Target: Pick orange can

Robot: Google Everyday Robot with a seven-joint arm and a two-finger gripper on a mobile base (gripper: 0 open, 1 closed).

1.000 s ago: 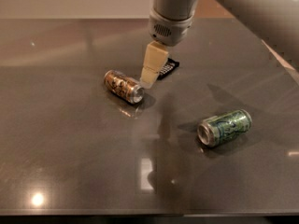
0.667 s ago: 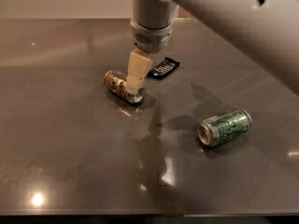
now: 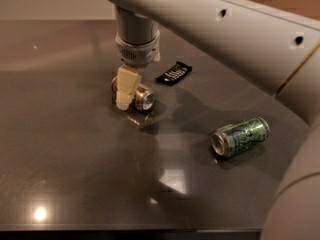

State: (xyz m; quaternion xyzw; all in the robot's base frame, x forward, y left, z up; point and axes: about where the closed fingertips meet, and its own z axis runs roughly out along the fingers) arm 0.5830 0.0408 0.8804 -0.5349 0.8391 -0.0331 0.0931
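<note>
The orange can (image 3: 142,97) lies on its side on the dark glossy table (image 3: 75,149), left of centre, with its silver end facing front right. My gripper (image 3: 126,93) hangs straight down from the wrist and is above the can, crossing in front of its middle and hiding part of its label. Its tip is clear of the table surface, a little higher than the can.
A green-labelled can (image 3: 241,136) lies on its side to the right front. A small black snack wrapper (image 3: 174,73) lies just behind the orange can. My arm (image 3: 235,29) spans the upper right. The table's front edge runs along the bottom.
My gripper has moved left and down from beside the can's right end to over its middle. The orange can, green can and wrapper have stayed put.
</note>
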